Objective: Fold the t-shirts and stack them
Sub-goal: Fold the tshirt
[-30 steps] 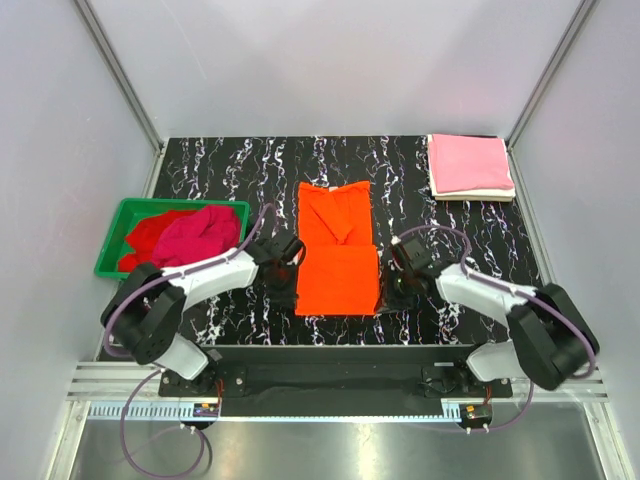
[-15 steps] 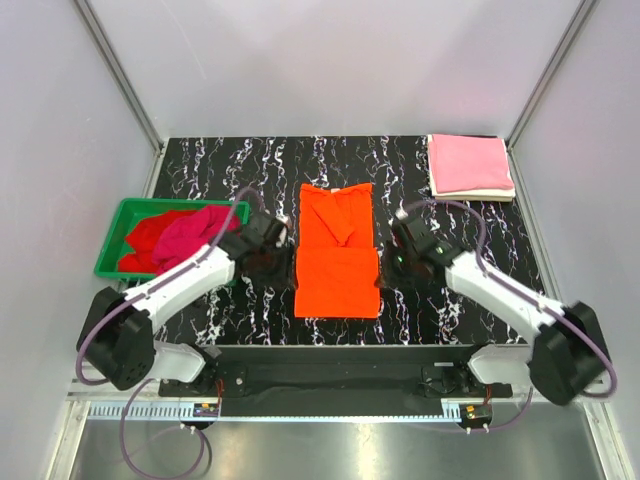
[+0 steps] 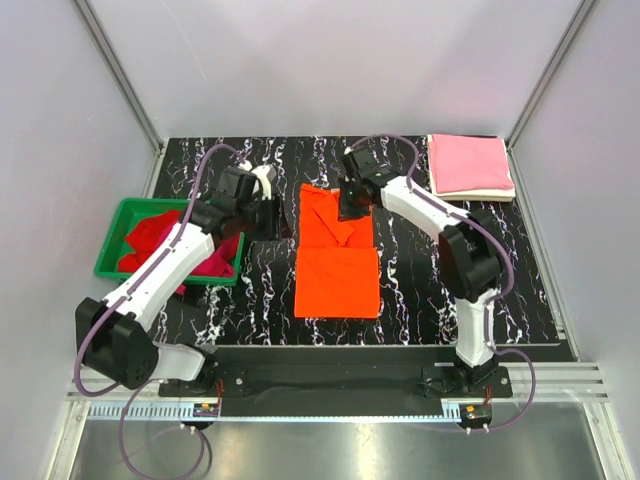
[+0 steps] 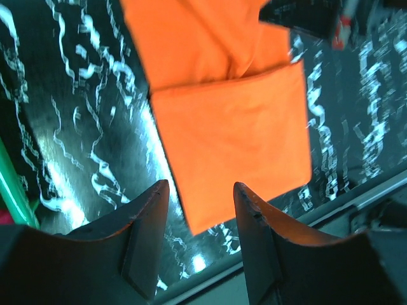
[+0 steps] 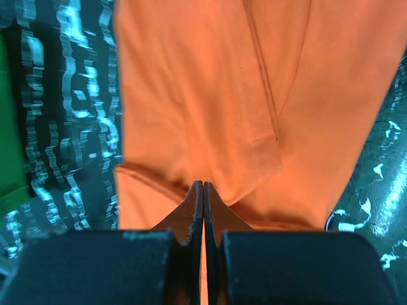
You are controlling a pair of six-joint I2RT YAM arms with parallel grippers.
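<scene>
Orange shirt [image 3: 337, 255] is laid on the table [image 3: 450, 270], near half folded. Right jaws are closed tight above its far part, though a pinch cannot be confirmed. Left jaws are held half parted beside it, empty, probably for the next fold.

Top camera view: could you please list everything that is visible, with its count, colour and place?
table: 1, black with white veins, under everything
bin: 1, green, left side
red t-shirt: 1, red, in the bin
crimson-magenta t-shirt: 1, crimson-magenta, in the bin
orange t-shirt: 1, orange, centre, near part folded over
pink t-shirt: 1, pink, folded, far right corner
cream-white t-shirt: 1, cream-white, under the pink one
left gripper: 1, black, open, beside the orange t-shirt
right gripper: 1, black, shut, over its far part
</scene>
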